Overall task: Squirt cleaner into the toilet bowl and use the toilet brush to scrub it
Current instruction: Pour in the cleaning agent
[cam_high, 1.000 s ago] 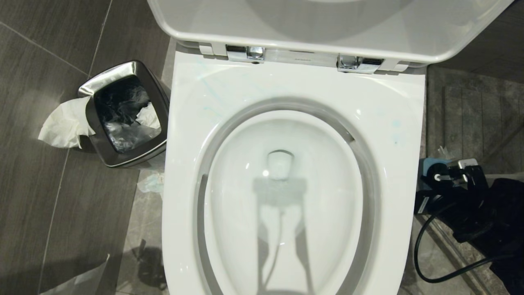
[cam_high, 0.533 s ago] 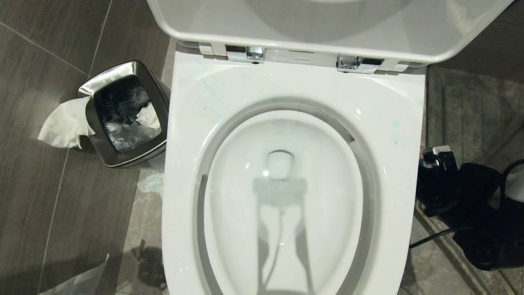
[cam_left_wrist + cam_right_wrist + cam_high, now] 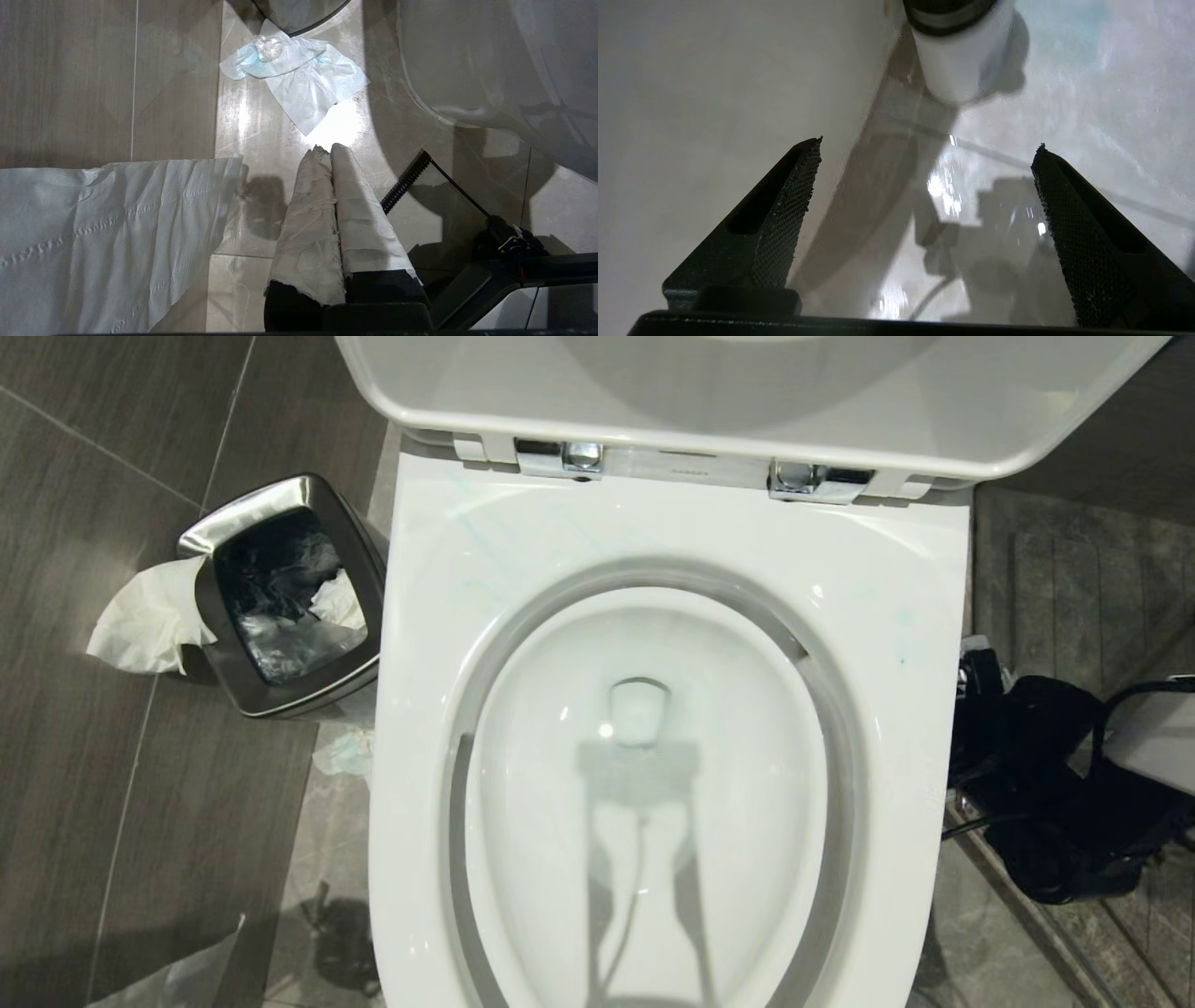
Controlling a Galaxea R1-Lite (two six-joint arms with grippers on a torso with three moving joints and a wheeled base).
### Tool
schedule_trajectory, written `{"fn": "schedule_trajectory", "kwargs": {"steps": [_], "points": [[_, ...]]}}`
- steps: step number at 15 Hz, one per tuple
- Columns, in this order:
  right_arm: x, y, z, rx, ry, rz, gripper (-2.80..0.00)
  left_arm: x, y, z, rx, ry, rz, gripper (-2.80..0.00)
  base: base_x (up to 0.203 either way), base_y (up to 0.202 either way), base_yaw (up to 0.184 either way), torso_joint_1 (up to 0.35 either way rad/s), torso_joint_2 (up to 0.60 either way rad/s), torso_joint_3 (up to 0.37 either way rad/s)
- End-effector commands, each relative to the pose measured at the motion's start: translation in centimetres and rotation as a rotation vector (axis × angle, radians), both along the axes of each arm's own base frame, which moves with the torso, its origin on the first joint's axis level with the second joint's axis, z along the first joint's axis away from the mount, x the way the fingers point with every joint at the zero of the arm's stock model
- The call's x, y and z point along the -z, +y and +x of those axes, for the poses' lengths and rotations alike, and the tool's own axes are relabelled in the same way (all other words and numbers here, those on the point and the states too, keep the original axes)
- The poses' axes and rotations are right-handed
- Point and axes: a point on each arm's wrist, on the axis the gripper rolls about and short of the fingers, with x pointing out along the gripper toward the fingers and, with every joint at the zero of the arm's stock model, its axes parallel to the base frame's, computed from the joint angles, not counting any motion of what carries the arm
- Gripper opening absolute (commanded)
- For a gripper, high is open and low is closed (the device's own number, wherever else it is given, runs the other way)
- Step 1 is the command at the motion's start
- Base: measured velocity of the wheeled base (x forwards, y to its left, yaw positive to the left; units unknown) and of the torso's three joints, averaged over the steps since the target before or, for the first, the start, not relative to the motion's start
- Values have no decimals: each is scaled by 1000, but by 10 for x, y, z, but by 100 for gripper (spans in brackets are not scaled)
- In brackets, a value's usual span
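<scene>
Dark grey floor tiles (image 3: 112, 756), steel waste bin (image 3: 285, 597), crumpled tissue (image 3: 145, 616)

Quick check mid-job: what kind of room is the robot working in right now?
A bathroom or toilet room: an open white toilet bowl with its lid raised, a small steel waste bin beside it holding tissue, and a tiled floor.

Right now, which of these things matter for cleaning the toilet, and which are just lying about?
For the job: glossy white porcelain toilet bowl; faint turquoise cleaner streaks; open right claw.

Lying about: square steel waste bin; crumpled white tissue; blue-stained tissue on the floor.
</scene>
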Motion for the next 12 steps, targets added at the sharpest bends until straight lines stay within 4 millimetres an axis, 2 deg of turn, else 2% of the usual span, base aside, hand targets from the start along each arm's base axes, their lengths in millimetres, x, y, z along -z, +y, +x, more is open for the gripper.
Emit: {"fn": "schedule_trajectory", "kwargs": {"steps": [1, 4, 7, 12], "points": [[0, 1, 10, -1, -32, -1, 0, 1, 0, 0, 0, 3, 0, -280, 0, 0, 0, 0, 0, 0], [-1, 4, 26, -8, -72, 1, 0, 1, 0, 0, 0, 3, 0, -280, 0, 0, 0, 0, 0, 0], [9, 6, 34, -11, -63, 1, 0, 1, 0, 0, 0, 3, 0, -280, 0, 0, 0, 0, 0, 0], [3, 15, 55, -25, -145, -9, 0, 1, 0, 0, 0, 3, 0, -280, 0, 0, 0, 0, 0, 0]]}}
